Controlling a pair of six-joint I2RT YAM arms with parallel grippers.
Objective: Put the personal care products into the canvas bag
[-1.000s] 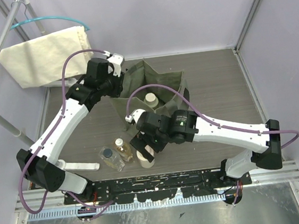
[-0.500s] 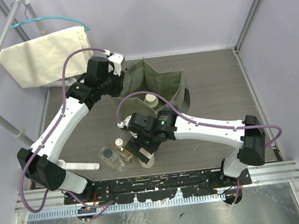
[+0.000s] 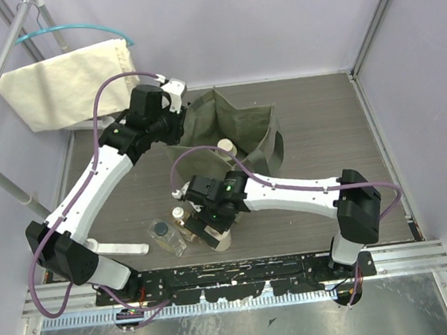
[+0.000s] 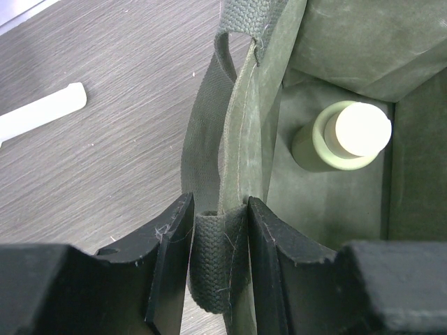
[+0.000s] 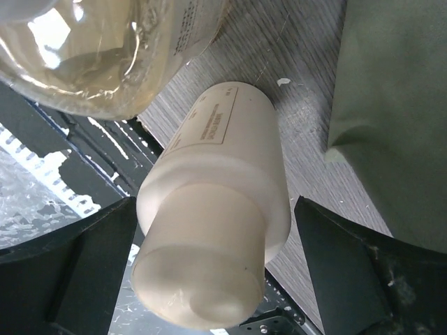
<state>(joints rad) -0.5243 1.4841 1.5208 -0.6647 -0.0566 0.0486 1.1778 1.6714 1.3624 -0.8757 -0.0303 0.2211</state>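
Over on the left, the left end effector point(image 4: 220, 262) is part open at the canvas bag point(image 3: 253, 126), its two fingers point(image 4: 170, 262) on either side of the fabric wall and the webbing handle at the rim, with the bag's mouth held open. The bag sits on the grey worktop point(image 3: 323, 125) toward its far side, and down inside it stands the olive-yellow bottle with cream cap point(image 4: 342, 136), upright in a corner. At the near edge, the right end effector point(image 3: 215, 231) hangs right over the squat cream bottle point(image 5: 216, 209), jaws spread wide. The wrist view shows a dark finger on either side of the bottle with a gap showing on both sides, so nothing is gripped. The bottle stands on the worktop just by the black rail, with a corner of the green bag near it. Just beside it, to the left, stands the amber bottle with white cap point(image 3: 179, 213), partly hidden by the arm. Next along is the clear dark-capped bottle point(image 3: 163, 234). A flat white strip point(image 3: 124, 248) lies further left, and a cream cloth bag point(image 3: 67, 84) hangs from a hanger at the far left corner.
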